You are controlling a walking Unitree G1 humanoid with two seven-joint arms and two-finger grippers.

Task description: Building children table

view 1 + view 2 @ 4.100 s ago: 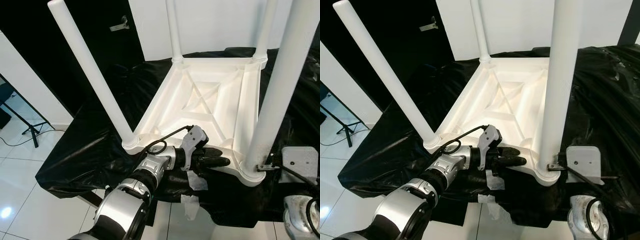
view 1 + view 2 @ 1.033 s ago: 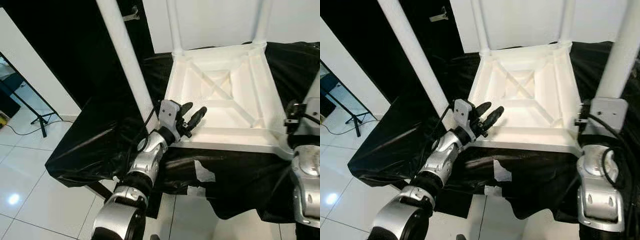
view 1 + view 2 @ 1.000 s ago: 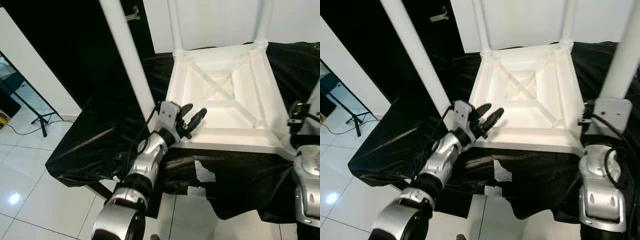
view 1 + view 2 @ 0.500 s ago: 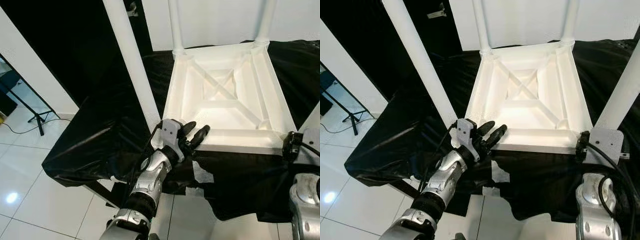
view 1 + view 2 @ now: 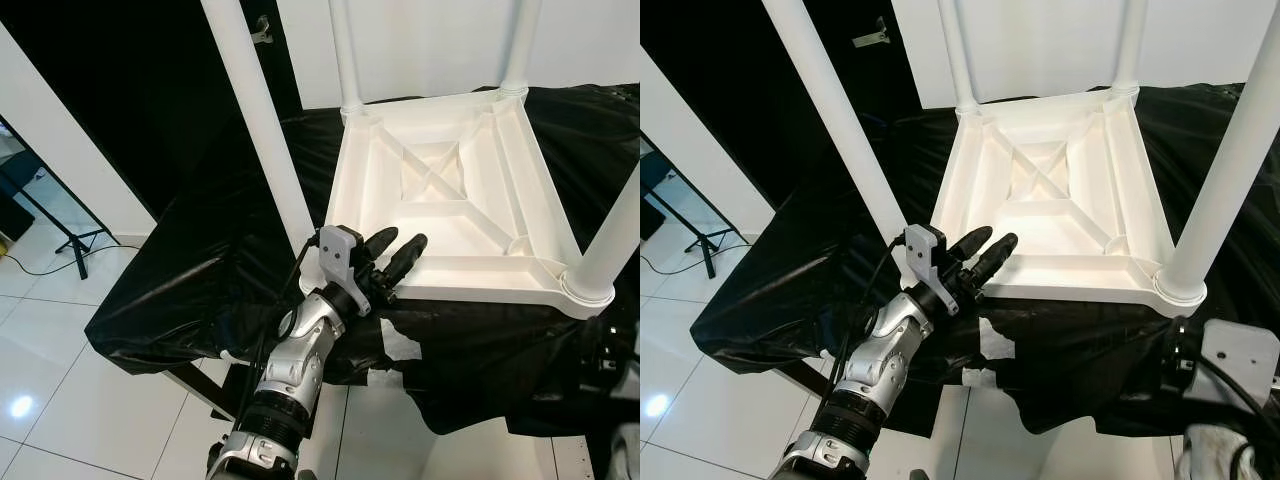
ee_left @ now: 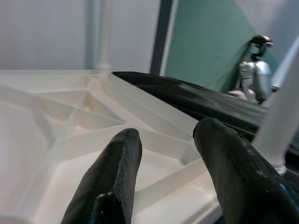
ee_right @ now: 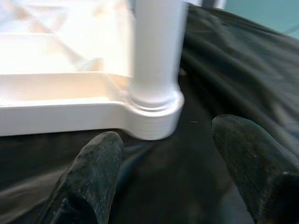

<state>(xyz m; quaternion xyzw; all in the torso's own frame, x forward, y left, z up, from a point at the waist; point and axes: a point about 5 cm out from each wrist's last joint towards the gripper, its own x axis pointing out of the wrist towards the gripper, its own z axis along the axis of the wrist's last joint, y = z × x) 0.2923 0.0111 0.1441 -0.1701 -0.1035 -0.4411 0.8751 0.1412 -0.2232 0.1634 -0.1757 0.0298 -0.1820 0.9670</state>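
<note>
Left eye view. White children's table (image 5: 450, 200), upside down, underside ribbed with a cross brace, lying on a counter draped in black sheet (image 5: 190, 290). Four white legs stand up from its corners: near-left leg (image 5: 262, 130) at 10 o'clock of the left hand, near-right leg (image 5: 615, 245) at the table's 4 o'clock corner, two far legs at 11 and 1 o'clock. Left hand (image 5: 392, 258) at the table's near edge, beside the base of the near-left leg, fingers spread, nothing between them, tips over the rim. Silver left arm (image 5: 295, 365) rises from 6 o'clock. White tape patches (image 5: 398, 345) on the sheet's front drop. Pale tiled floor (image 5: 60, 400) and a black stand (image 5: 70, 240) at 9 o'clock.

Right eye view. Same layout. Part of the right arm (image 5: 1235, 375) low at 5 o'clock, below the near-right leg's base.

Left wrist view. Two black fingers (image 6: 117, 177) spread apart over the table's ribbed underside. A far leg at 11 o'clock; another humanoid robot (image 6: 254, 70) stands in the background at 2 o'clock.

Right wrist view. Right hand (image 7: 168, 186) fingers spread, empty, just short of the near-right leg's round socket (image 7: 156, 109), over black sheet.
</note>
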